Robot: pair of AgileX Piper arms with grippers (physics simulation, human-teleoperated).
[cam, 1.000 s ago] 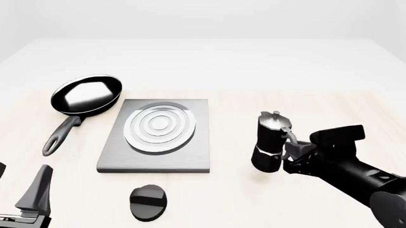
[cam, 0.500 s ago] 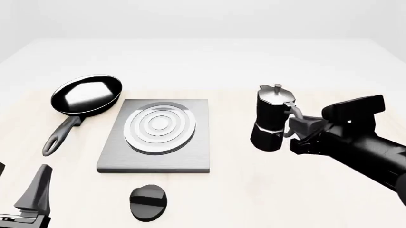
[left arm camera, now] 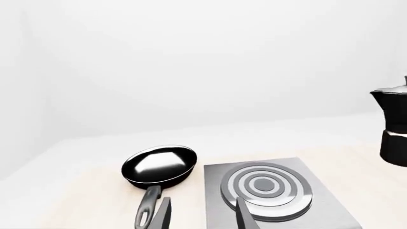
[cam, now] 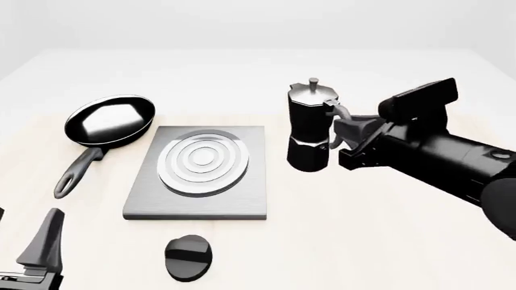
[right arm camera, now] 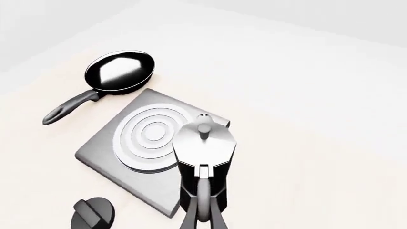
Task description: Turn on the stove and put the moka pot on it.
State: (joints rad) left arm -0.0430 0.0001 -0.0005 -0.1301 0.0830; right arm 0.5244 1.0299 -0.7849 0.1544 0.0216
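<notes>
The moka pot [cam: 310, 132], black with a silver lid, hangs upright above the table just right of the stove [cam: 145, 194]. My right gripper [cam: 345, 132] is shut on its black handle. The right wrist view shows the pot [right arm camera: 205, 148] from above, over the stove's [right arm camera: 105, 153] near right edge, with the fingers [right arm camera: 190, 220] around the handle. The black round knob [cam: 190, 258] lies in front of the stove, apart from it, and also shows in the right wrist view [right arm camera: 93, 215]. My left gripper [cam: 26, 234] is open and empty at the front left corner [left arm camera: 203, 217].
A black long-handled frying pan [cam: 109, 119] lies left of the stove, handle pointing toward me; it also shows in both wrist views [left arm camera: 159, 164] [right arm camera: 121, 71]. The left wrist view also shows the stove [left arm camera: 321, 210] and the pot [left arm camera: 394, 126] at its edge.
My right gripper has lifted the moka pot and carried it left and away from me, toward the stove's right edge. The left arm has not moved.
</notes>
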